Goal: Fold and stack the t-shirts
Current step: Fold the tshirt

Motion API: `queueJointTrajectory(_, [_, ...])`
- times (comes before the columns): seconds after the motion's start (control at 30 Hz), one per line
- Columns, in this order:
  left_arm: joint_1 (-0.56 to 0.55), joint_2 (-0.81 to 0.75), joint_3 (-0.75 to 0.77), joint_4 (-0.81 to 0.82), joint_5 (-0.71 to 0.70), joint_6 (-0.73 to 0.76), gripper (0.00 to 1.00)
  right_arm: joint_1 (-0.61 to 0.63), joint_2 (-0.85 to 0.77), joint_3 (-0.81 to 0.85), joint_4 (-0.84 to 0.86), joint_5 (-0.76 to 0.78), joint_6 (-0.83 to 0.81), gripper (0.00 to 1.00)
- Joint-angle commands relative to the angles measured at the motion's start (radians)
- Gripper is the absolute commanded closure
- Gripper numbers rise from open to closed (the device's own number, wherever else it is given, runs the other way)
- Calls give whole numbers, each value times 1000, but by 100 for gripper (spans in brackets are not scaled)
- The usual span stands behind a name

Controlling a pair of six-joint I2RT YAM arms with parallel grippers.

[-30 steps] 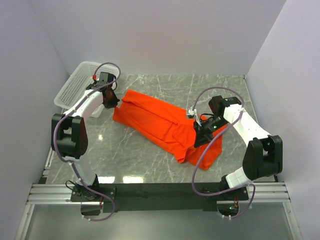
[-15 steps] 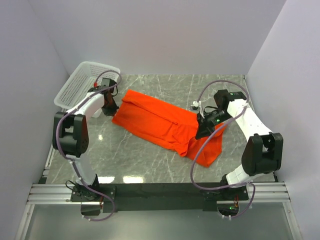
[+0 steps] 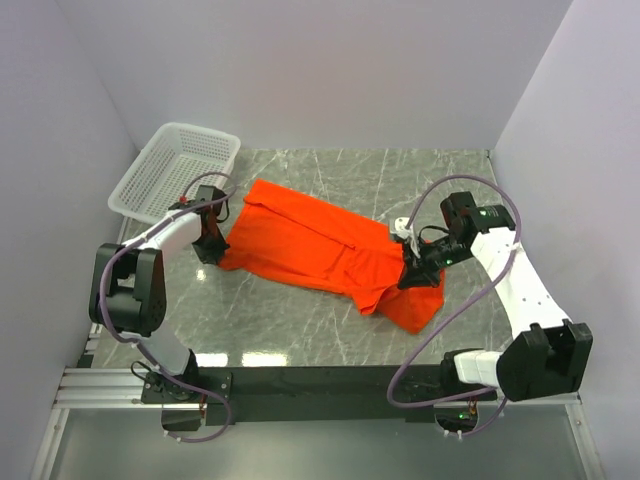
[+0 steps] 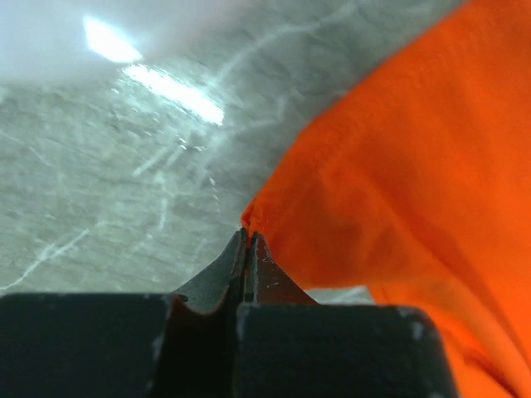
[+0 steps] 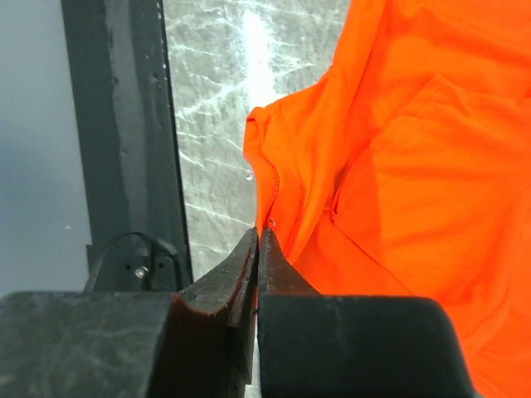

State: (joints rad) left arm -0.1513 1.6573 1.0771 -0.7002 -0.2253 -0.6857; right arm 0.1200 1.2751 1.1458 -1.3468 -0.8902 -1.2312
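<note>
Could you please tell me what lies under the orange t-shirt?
Marble table shows all around the t-shirt; what the cloth covers is hidden. The left gripper and right gripper each pinch an edge.

Light falls bright and even from overhead, and shadows are faint and soft-edged. In the overhead view the marble table (image 3: 300, 330) throws white glare near 6 o'clock. My left wrist camera shows glare burning at 11 o'clock, blurred stone beyond it, and the t-shirt (image 4: 398, 182) slightly soft. My right wrist view has a bright streak at 12 o'clock.
</note>
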Motion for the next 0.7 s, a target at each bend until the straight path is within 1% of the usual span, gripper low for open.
queueJointTrajectory(0.0, [35, 21, -6, 27, -48, -14, 99, 0, -71, -9, -98, 8, -59, 100])
queueJointTrajectory(0.1, [65, 39, -6, 39, -51, 0, 99, 4, -114, -18, -98, 31, -100, 100])
queueJointTrajectory(0.37, [79, 68, -12, 39, -34, 35, 99, 15, -180, -35, -100, 22, -103, 100])
queueJointTrajectory(0.53, [79, 64, 7, 36, -6, 38, 99, 23, -142, -77, -95, 17, -96, 100])
queueJointTrajectory(0.67, [78, 50, 61, 15, 15, 31, 99, 23, -100, -69, -46, -6, -22, 100])
